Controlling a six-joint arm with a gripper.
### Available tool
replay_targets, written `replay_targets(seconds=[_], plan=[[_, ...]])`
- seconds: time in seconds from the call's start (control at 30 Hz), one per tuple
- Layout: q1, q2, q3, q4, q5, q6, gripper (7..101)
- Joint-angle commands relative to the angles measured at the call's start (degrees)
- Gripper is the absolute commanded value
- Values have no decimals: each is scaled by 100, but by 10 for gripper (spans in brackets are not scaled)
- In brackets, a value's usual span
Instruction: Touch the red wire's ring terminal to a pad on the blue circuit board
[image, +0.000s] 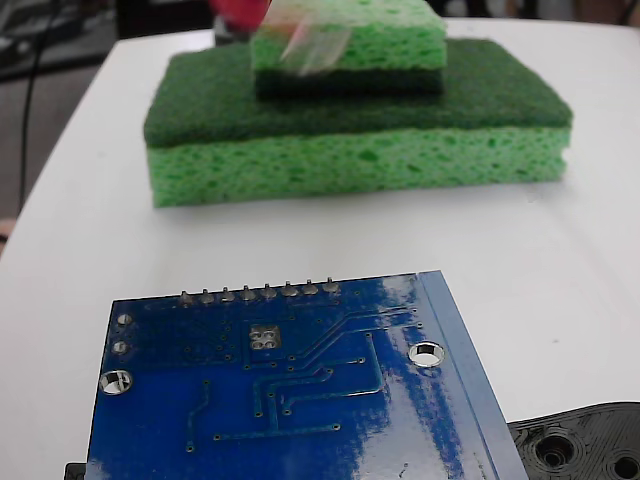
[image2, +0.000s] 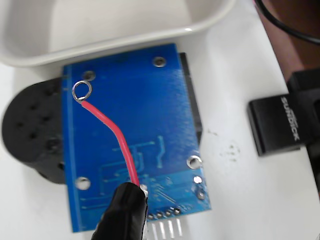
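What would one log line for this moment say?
red wire: over blue circuit board | ring terminal: beside corner hole, contact unclear | claw: holding wire

The wrist looks almost straight down in the wrist view. The gripper's fingers show there. Their black tip (image2: 122, 215) comes up from the bottom edge, just left of centre. From it the red wire (image2: 116, 137) runs up and to the left in a soft bend and ends in the ring (image2: 81, 91). In the fixed view a blurred red and pale streak (image: 300, 40) crosses the top edge; whether it belongs to the arm cannot be told.
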Motion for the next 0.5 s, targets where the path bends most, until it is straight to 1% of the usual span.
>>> replay_targets(seconds=[0.03, 0.3, 0.5], plan=[[-97, 26, -53, -9, 316, 176, 1003], [-422, 62, 53, 149, 853, 694, 1003], [-598, 79, 290, 26, 1099, 923, 1003]])
